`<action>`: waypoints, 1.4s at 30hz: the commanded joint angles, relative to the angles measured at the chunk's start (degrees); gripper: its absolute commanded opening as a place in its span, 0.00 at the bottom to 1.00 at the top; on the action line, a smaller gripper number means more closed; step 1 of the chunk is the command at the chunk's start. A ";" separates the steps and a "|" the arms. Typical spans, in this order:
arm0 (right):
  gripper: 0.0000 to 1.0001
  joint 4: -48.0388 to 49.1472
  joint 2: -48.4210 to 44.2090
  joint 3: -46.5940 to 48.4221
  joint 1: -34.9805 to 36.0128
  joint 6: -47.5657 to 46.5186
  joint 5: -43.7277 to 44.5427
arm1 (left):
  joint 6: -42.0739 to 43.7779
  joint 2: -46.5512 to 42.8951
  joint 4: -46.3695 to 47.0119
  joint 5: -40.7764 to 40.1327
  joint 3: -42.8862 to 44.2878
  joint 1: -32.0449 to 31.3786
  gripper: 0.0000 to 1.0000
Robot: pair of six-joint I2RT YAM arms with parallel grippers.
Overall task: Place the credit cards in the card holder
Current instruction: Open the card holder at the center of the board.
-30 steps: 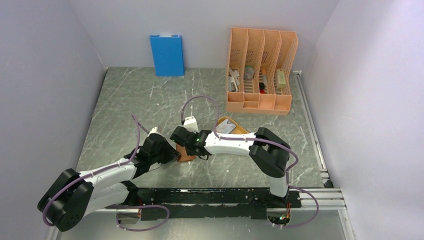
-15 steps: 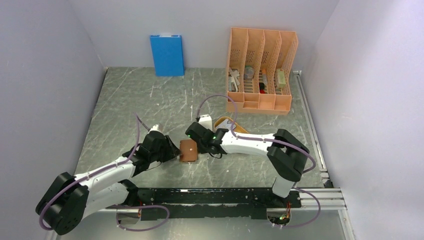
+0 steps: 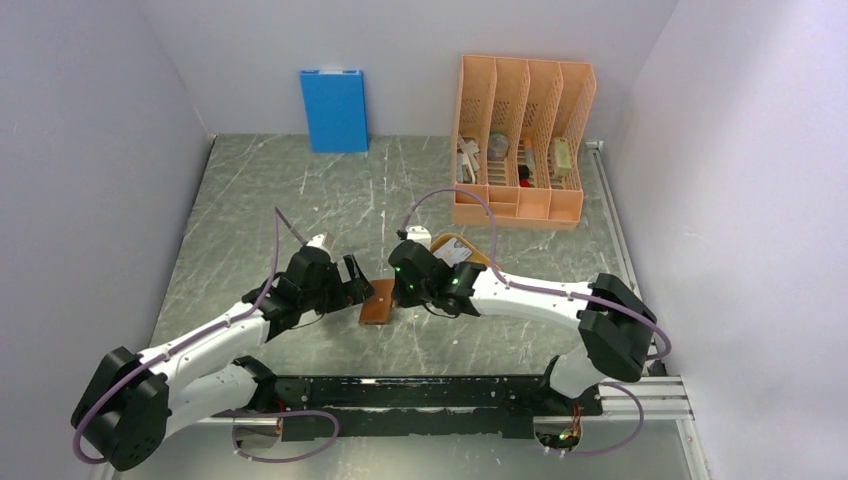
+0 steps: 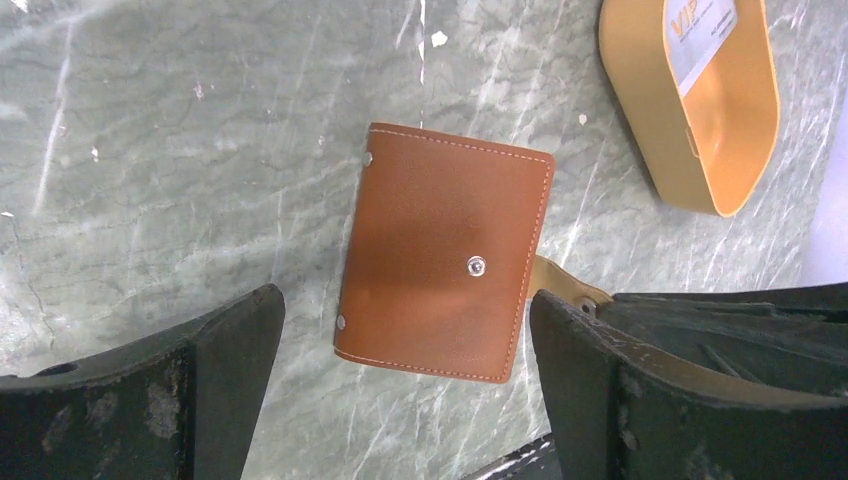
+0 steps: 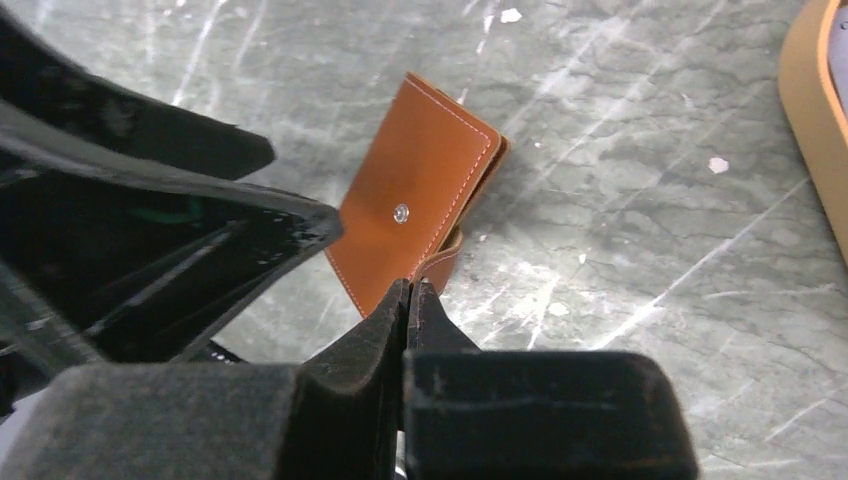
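Left end effector (image 3: pixel 358 283) has just spread, releasing the leather card holder (image 4: pixel 445 265) held folded above the bench (image 4: pixel 150 150); right end effector (image 5: pixel 408 300) pressed together at its strap, loading still pending.

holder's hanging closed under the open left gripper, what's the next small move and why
Probably lower the open left gripper to grip the card holder, which hangs folded shut above the table, so the shut right gripper, tips at its strap, can peel it open.
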 commanded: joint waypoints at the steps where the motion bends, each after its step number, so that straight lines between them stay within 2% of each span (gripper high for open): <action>1: 0.00 4.13 -2.81 -0.81 -0.19 -0.28 -2.68 | 1.01 0.97 1.35 3.56 1.10 0.05 0.97; 18: 0.00 6.78 -5.78 -2.90 -1.44 -1.50 -5.07 | 1.55 5.73 5.01 5.58 4.05 -0.96 0.97; 26: 0.00 8.91 -7.28 -3.46 -2.70 -2.53 -8.58 | 2.22 9.14 5.82 6.16 4.54 -1.27 0.88; 29: 0.00 8.66 -7.43 -3.36 -2.87 -2.81 -8.65 | 2.41 9.73 5.76 5.95 4.19 -1.32 0.81; 42: 0.00 8.27 -8.32 -7.44 -3.88 -2.41 -7.34 | 2.13 6.75 4.33 4.76 0.87 -1.29 0.35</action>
